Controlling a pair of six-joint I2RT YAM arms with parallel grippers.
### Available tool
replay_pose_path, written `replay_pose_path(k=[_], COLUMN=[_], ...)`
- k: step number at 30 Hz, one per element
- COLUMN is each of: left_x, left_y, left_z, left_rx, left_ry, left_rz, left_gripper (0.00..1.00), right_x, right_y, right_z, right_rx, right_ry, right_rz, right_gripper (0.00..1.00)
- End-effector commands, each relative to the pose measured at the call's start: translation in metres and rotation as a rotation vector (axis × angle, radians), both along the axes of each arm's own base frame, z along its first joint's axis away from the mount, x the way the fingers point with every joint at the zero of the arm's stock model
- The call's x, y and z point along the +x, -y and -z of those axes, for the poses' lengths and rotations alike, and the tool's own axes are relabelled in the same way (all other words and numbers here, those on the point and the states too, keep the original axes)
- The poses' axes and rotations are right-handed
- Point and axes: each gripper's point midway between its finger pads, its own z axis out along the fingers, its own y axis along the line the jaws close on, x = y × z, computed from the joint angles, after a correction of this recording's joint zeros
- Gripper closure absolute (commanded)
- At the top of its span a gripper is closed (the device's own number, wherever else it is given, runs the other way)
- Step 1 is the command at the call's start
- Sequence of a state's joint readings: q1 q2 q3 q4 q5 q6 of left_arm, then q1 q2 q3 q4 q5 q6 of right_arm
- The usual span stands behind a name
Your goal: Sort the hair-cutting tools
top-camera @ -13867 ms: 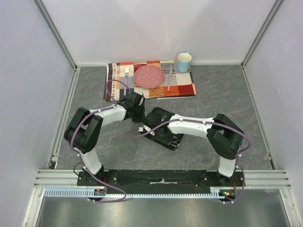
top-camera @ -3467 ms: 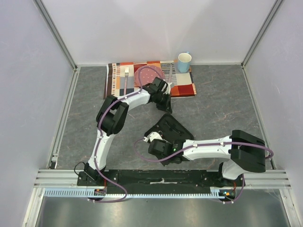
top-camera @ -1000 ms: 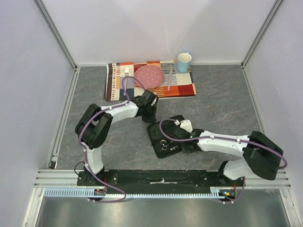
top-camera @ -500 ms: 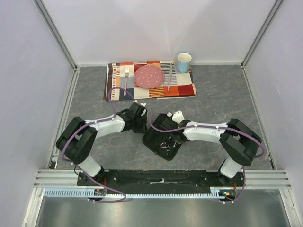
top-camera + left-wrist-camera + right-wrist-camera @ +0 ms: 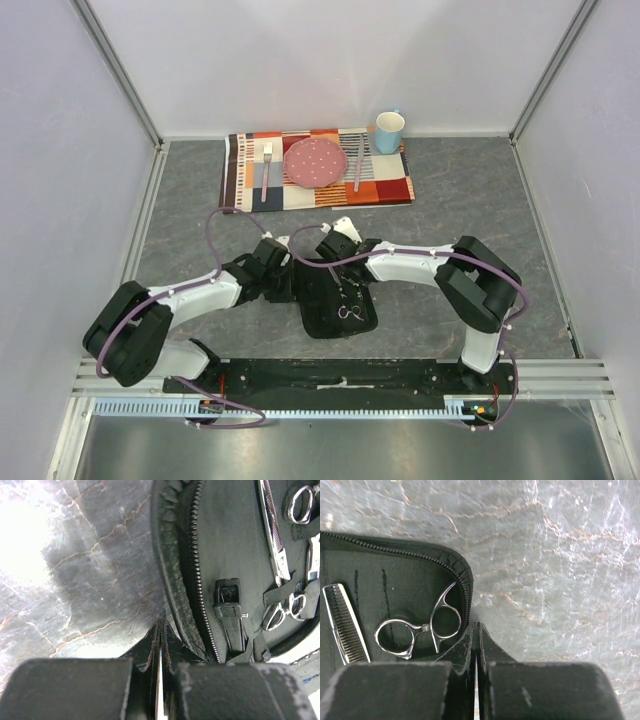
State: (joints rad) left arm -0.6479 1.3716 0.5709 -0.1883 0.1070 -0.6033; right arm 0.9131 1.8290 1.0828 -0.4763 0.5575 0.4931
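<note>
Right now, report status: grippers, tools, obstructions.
Left gripper shut, right gripper shut, both at the case rim. Scissors and comb lie inside the open case. Right gripper partly over them.

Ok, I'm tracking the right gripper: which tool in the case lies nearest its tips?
The ring-handled scissors, just left of the right gripper in its wrist view; the toothed piece lies farther off.

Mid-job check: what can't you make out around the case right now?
- Top external: tools in the zip case too small to identify.
- Left wrist: whether left gripper pinches the case rim; one scissors cut by right edge.
- Right wrist: scissor blades hidden behind right gripper; only handles show.
</note>
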Motion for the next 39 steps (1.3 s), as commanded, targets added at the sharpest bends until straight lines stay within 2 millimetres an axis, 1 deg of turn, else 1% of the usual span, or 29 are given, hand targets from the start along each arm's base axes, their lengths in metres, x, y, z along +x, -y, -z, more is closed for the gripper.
replay_pose_path(k=[1,2,3,4,5,6,7,8,9,10,11,12,13,14,15,16,17,18,19,20,22,23,26,31,33,35,37,39], left_x=[-0.021,-0.019,-0.020,-0.016,-0.015,-0.015,-0.015,-0.014,-0.013,-0.014,-0.014,-0.015,-0.018,-0.019,-0.018,-0.020,-0.021,-0.021,-0.024,-0.024,-0.029,-0.030,-0.034,-0.035,-0.034,-0.030,-0.029,-0.030], left_y=[-0.020,-0.021,-0.023,-0.024,-0.026,-0.029,-0.031,-0.029,-0.029,-0.030,-0.029,-0.030,-0.031,-0.030,-0.029,-0.028,-0.027,-0.025,-0.020,-0.016,-0.010,-0.008,-0.002,0.015,0.015,0.017,0.017,0.017], left_z=[0.015,0.014,0.014,0.012,0.011,0.009,0.006,-0.001,-0.006,-0.011,-0.022,-0.027,-0.032,-0.039,-0.050,-0.057,-0.062,-0.073,-0.077,-0.082,-0.085,-0.085,-0.080,-0.075,-0.071,-0.074,-0.072,-0.065], left_rx=[0.080,0.089,0.102,0.115,0.124,0.138,0.140,0.122,0.113,0.105,0.079,0.069,0.057,0.039,0.009,-0.012,-0.030,-0.068,-0.102,-0.130,-0.179,-0.191,-0.227,-0.311,-0.312,-0.327,-0.322,-0.311], left_ry=[-0.067,-0.064,-0.067,-0.053,-0.047,-0.044,-0.039,-0.020,-0.008,0.000,0.028,0.037,0.033,0.050,0.080,0.091,0.100,0.128,0.124,0.134,0.127,0.124,0.099,0.086,0.086,0.108,0.112,0.097], left_rz=[-0.029,-0.031,-0.032,-0.036,-0.042,-0.046,-0.049,-0.051,-0.053,-0.055,-0.058,-0.062,-0.067,-0.066,-0.070,-0.071,-0.069,-0.065,-0.049,-0.041,-0.023,-0.019,-0.016,0.023,0.023,0.024,0.026,0.029], left_gripper=[0.94,0.94,0.94,0.94,0.94,0.94,0.94,0.88,0.82,0.79,0.77,0.77,0.77,0.76,0.75,0.73,0.72,0.71,0.70,0.69,0.68,0.65,0.62,0.57,0.55,0.53,0.52,0.52], right_x=[-0.001,0.001,0.002,0.003,0.003,0.003,0.002,-0.001,-0.002,-0.006,-0.008,-0.010,-0.014,-0.016,-0.017,-0.020,-0.022,-0.025,-0.029,-0.030,-0.036,-0.036,-0.041,-0.048,-0.050,-0.052,-0.053,-0.054], right_y=[-0.022,-0.021,-0.017,-0.012,-0.007,-0.004,0.002,0.006,0.008,0.013,0.015,0.017,0.021,0.023,0.024,0.025,0.024,0.021,0.020,0.017,0.014,0.013,0.013,0.012,0.012,0.012,0.014,0.014], right_z=[0.014,0.005,-0.001,-0.006,-0.017,-0.022,-0.025,-0.034,-0.036,-0.035,-0.042,-0.044,-0.043,-0.049,-0.051,-0.051,-0.058,-0.059,-0.059,-0.065,-0.064,-0.068,-0.069,-0.068,-0.070,-0.070,-0.069,-0.068], right_rx=[0.063,0.064,0.055,0.037,0.035,0.031,0.018,0.022,0.024,0.019,0.035,0.038,0.040,0.055,0.064,0.074,0.101,0.129,0.145,0.179,0.209,0.230,0.249,0.275,0.286,0.297,0.290,0.293], right_ry=[-0.064,-0.043,-0.030,-0.011,0.008,0.021,0.029,0.037,0.040,0.034,0.044,0.044,0.042,0.051,0.054,0.050,0.057,0.042,0.031,0.035,0.019,0.027,0.020,0.011,0.013,0.012,0.010,0.009], right_rz=[-0.055,-0.057,-0.054,-0.049,-0.047,-0.045,-0.039,-0.039,-0.038,-0.039,-0.038,-0.037,-0.032,-0.031,-0.027,-0.028,-0.032,-0.041,-0.049,-0.053,-0.064,-0.065,-0.073,-0.077,-0.077,-0.082,-0.081,-0.080], right_gripper=[1.00,1.00,1.00,1.00,1.00,0.97,0.86,0.81,0.78,0.74,0.73,0.71,0.68,0.67,0.66,0.65,0.64,0.64,0.63,0.63,0.63,0.63,0.62,0.62,0.62,0.62,0.62,0.62])
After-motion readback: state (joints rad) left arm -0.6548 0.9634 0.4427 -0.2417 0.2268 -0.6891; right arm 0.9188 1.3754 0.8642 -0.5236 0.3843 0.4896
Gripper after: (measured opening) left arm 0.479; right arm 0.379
